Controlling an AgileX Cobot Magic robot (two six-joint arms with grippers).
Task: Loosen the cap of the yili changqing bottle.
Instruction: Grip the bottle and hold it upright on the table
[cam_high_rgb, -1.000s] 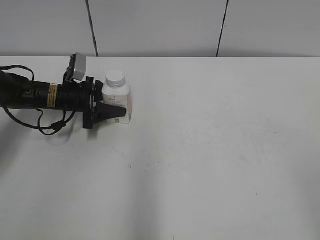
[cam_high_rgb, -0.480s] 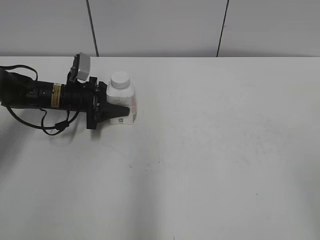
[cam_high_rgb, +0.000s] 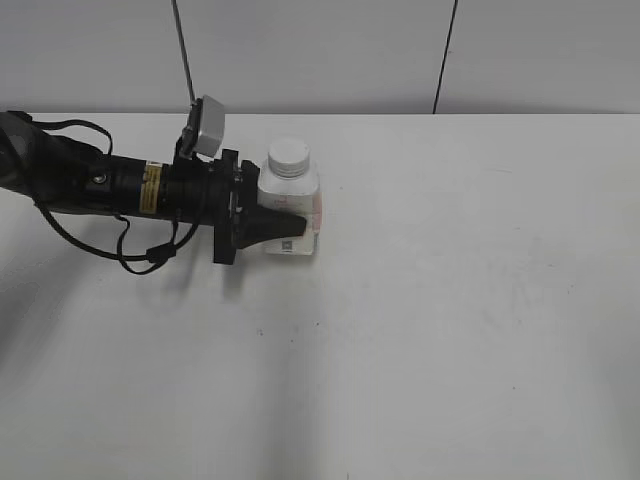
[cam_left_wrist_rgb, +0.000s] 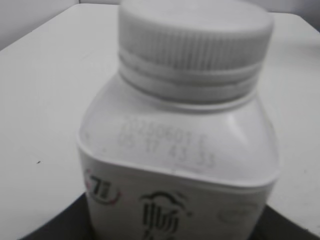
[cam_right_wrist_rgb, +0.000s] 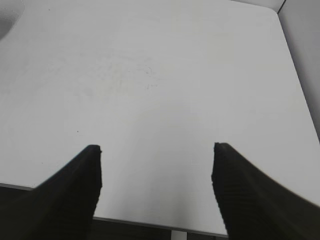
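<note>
The yili changqing bottle (cam_high_rgb: 293, 208) is small, squat and white, with a pale label edged in pink. It is held upright a little above the white table (cam_high_rgb: 450, 300) at the back left. Its white screw cap (cam_high_rgb: 289, 155) sits on the neck. My left gripper (cam_high_rgb: 290, 225) reaches in from the left and is shut on the bottle's lower body. In the left wrist view the bottle (cam_left_wrist_rgb: 180, 165) fills the frame with the ribbed cap (cam_left_wrist_rgb: 195, 45) on top. My right gripper (cam_right_wrist_rgb: 156, 150) is open and empty above bare table; it does not show in the exterior view.
A grey panelled wall (cam_high_rgb: 320, 50) runs behind the table's back edge. The left arm's black cable (cam_high_rgb: 130, 255) loops on the table beside the arm. The table's near edge (cam_right_wrist_rgb: 150, 222) shows under the right gripper.
My left gripper has risen a little and moved to the right over the table with the bottle held in it. The bottle stays upright with its cap on.
</note>
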